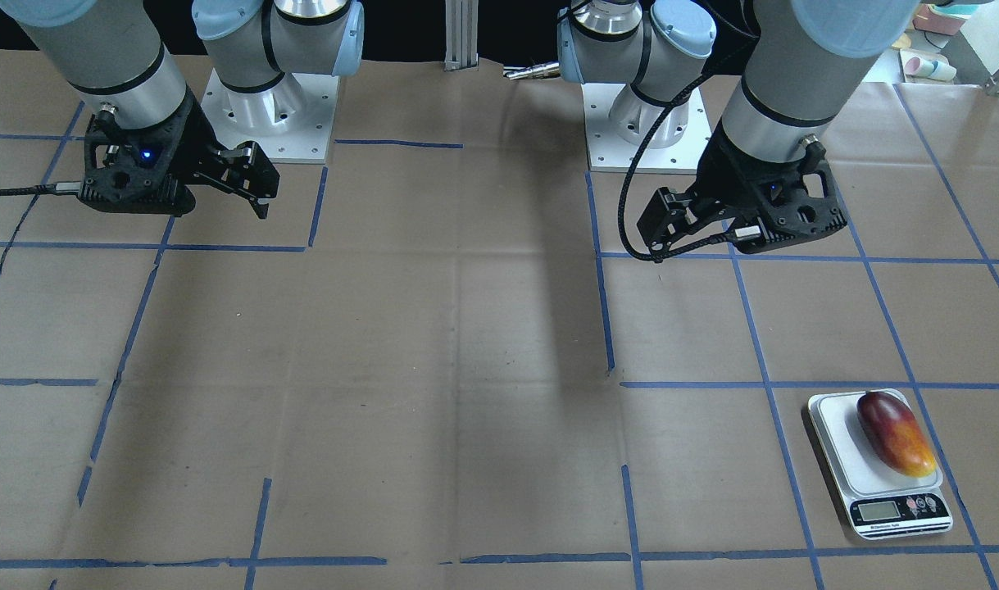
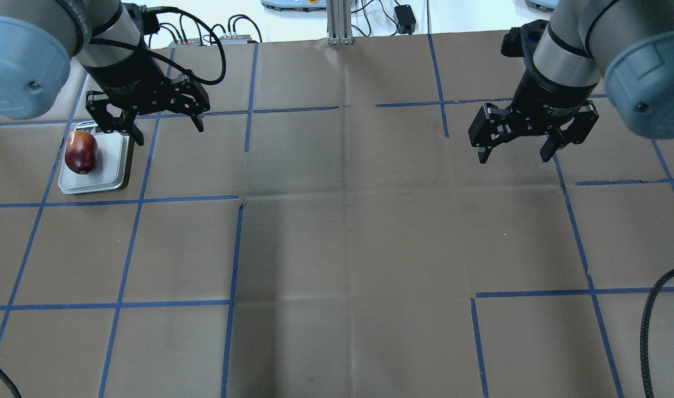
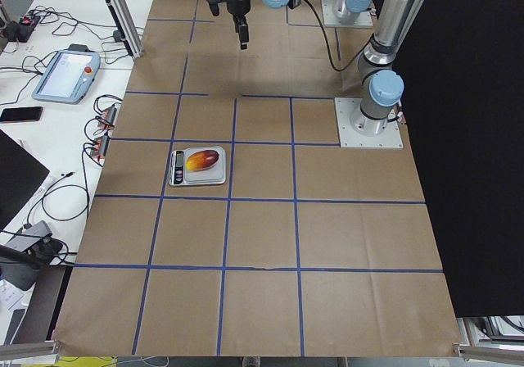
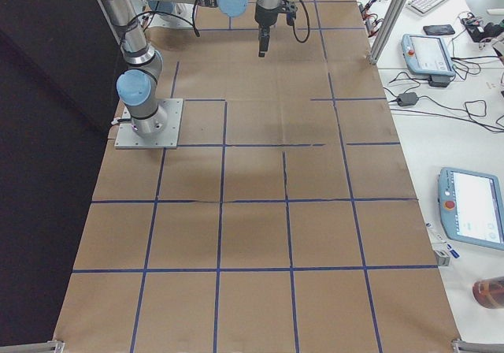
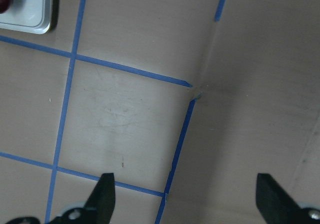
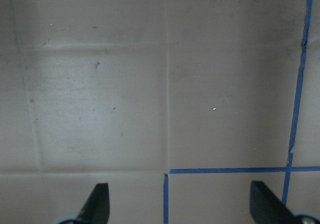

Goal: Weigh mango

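You see the mango (image 1: 896, 433) lying on the scale (image 1: 837, 438); the left gripper (image 2: 168, 131) and right gripper (image 2: 515, 157) hang spread and empty, so the weighing seems done.

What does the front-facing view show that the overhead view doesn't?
Front-facing only: the display panel of the scale, plus the left arm's base and right arm's base. Overhead only: cables and a black adapter past the far edge of the table. Both: the mango lying on the scale, and the left gripper and right gripper open, empty, above the table.
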Controlling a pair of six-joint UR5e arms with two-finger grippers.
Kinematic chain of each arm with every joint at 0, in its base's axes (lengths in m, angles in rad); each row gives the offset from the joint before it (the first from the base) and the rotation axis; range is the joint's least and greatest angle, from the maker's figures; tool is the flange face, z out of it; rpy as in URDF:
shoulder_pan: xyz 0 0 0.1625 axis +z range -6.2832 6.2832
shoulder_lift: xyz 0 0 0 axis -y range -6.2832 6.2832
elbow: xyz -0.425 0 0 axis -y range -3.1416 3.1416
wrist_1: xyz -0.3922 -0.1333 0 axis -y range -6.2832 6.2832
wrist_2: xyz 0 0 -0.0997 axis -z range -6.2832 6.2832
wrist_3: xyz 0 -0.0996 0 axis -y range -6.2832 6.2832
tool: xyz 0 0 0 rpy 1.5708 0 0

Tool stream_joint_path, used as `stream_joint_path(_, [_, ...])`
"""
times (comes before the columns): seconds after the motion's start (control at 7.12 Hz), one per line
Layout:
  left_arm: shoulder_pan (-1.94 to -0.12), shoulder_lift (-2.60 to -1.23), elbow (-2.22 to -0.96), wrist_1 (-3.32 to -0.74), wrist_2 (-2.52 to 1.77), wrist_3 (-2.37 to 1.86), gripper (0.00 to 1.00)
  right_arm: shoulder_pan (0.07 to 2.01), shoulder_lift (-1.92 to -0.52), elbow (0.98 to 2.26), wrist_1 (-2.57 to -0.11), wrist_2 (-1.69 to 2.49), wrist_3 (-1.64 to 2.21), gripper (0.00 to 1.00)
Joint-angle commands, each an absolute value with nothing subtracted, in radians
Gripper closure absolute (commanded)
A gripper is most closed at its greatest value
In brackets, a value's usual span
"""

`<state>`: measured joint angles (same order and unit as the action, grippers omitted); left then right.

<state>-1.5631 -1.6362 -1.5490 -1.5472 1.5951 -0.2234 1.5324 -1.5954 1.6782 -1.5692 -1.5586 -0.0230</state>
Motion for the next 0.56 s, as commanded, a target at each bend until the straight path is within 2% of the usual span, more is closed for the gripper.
stream_joint_path(0.0, [-1.578, -1.634, -1.548, -1.548, 1.589, -0.229, 0.0, 1.532, -1.595, 1.678, -1.569, -1.559, -0.023, 0.0])
stream_joint_path(0.42, [-1.578, -1.625, -1.549, -1.548, 1.588, -0.224, 0.0, 1.532, -1.595, 1.678, -1.569, -1.559, -0.023, 0.0])
